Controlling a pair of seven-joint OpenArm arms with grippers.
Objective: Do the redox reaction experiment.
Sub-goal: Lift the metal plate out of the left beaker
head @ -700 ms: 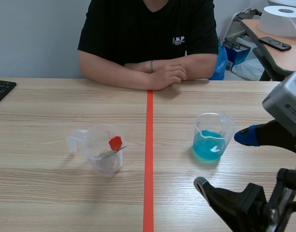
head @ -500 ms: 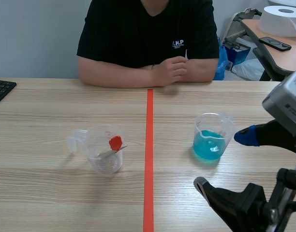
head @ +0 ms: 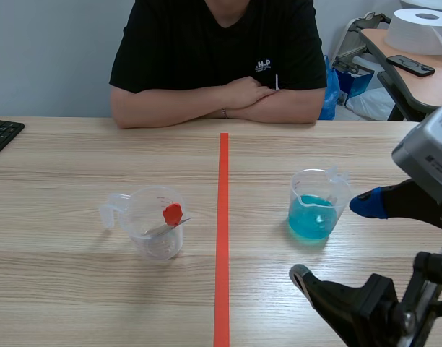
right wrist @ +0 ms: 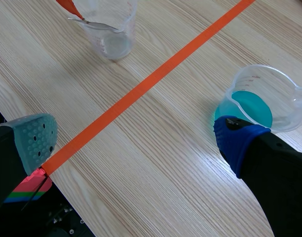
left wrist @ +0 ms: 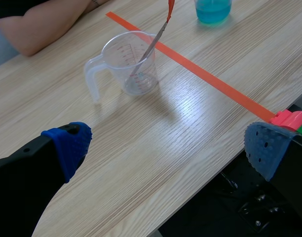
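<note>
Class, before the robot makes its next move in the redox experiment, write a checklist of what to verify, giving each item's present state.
1. Right pincer open: ok.
2. Left pincer open: ok.
3. Blue-liquid cup upright, not gripped: ok.
4. Clear cup upright, red-handled tool resting inside: ok.
5. Person's arms folded at the far edge, away from both cups: ok.
6. Whether anything besides the tool is in the clear cup: cannot tell.

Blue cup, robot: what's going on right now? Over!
Left gripper open, holding nothing. Right gripper open, close beside blue cup, no grip. Clear cup holds red-handled tool, untouched. Person's arms folded at far edge, out of the way.
</note>
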